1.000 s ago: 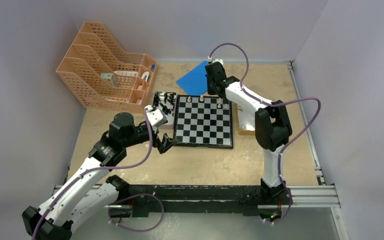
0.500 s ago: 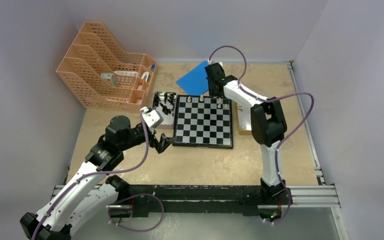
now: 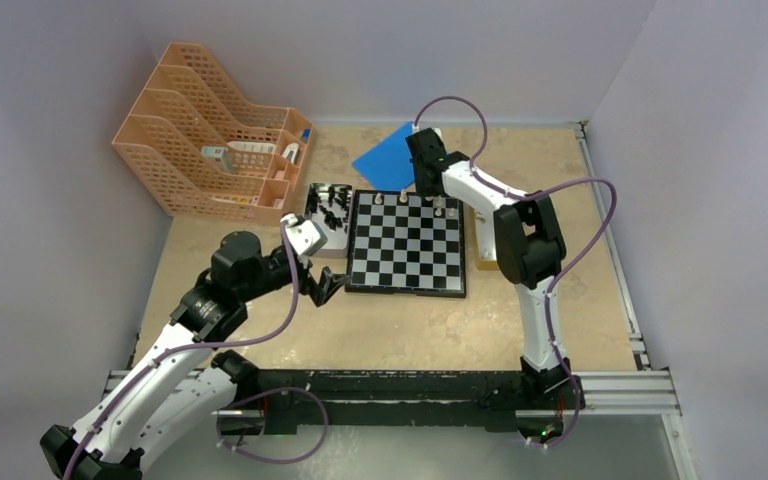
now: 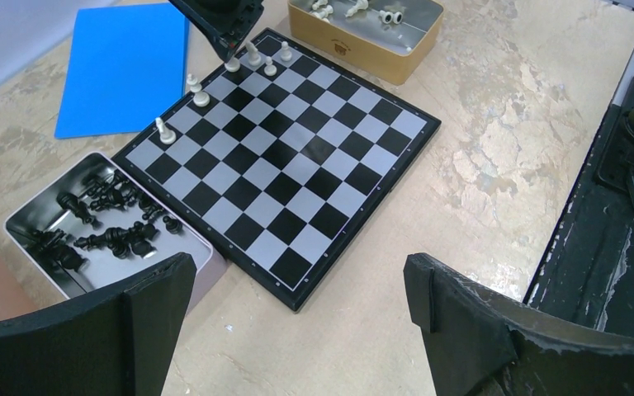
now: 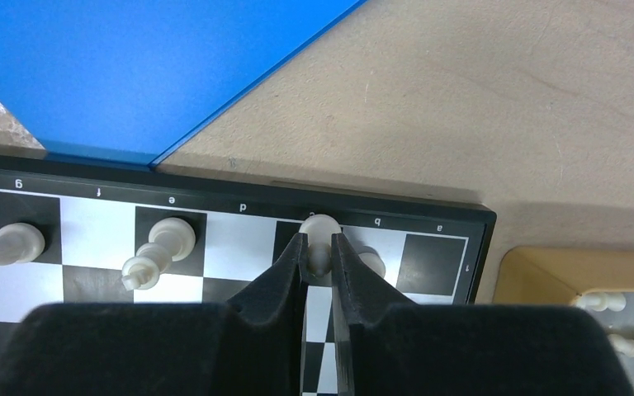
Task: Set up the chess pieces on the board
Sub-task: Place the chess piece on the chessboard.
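The board (image 3: 407,250) lies mid-table, with several white chess pieces (image 4: 201,97) along its far row. My right gripper (image 5: 318,252) is shut on a white piece (image 5: 320,235), held at the board's far edge over the square by the letter c. Other white pieces (image 5: 161,247) stand to its left, and one (image 5: 371,260) is partly hidden behind a finger. My left gripper (image 4: 297,297) hangs open and empty over bare table near the board's (image 4: 297,157) near left corner. Black pieces (image 4: 107,235) lie in a grey tin (image 4: 25,216).
A gold tin (image 4: 388,58) with white pieces sits right of the board. A blue sheet (image 3: 385,160) lies behind the board. An orange file rack (image 3: 210,150) stands at the back left. The black frame rail (image 3: 410,385) runs along the near edge.
My right arm has come down a little, its gripper staying at the board's far edge. The left arm drew back slightly toward its base, gripper still open.
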`<state>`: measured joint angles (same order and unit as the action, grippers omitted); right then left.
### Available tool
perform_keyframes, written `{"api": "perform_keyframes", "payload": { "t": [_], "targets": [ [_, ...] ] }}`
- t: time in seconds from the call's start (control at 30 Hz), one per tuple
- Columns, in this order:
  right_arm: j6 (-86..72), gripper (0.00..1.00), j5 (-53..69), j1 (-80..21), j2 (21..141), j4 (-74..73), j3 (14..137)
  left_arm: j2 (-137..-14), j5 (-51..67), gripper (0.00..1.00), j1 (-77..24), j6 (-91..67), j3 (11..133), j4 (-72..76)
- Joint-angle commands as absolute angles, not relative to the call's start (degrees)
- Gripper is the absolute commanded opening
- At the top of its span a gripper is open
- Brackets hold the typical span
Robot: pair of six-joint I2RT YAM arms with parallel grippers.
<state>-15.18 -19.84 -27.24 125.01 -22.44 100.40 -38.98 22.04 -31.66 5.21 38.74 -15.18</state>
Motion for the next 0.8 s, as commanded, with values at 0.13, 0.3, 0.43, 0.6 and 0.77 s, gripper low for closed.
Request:
{"api": "perform_keyframes", "payload": {
  "t": [0.13, 0.3, 0.43, 0.6, 0.77],
  "targets": [
    [-14.83, 0.17, -17.48, -26.98, 124.76, -25.25, 102.25, -38.4, 21.62, 1.0, -31.79, 6.06, 39.22, -14.08],
    [-15.29, 0.18, -16.63, -26.98, 124.5, -25.68, 101.48, -38.62, 21.88, 1.0, -31.76, 6.04, 39.29, -14.1],
    [-15.55, 0.18, -16.64, -26.99, 124.5, -26.0, 101.25, -38.81, 21.97, 1.0, -31.8, 6.06, 39.36, -14.22],
    [-15.66, 0.19, -16.95, -26.99, 124.65, -26.42, 101.64, -38.62, 21.97, 1.0, -31.82, 6.02, 39.37, -14.23],
    [-15.72, 0.21, -15.92, -27.0, 124.86, -26.61, 102.05, -38.74, 21.97, 1.0, -31.74, 6.18, 39.32, -14.31]
  ]
}}
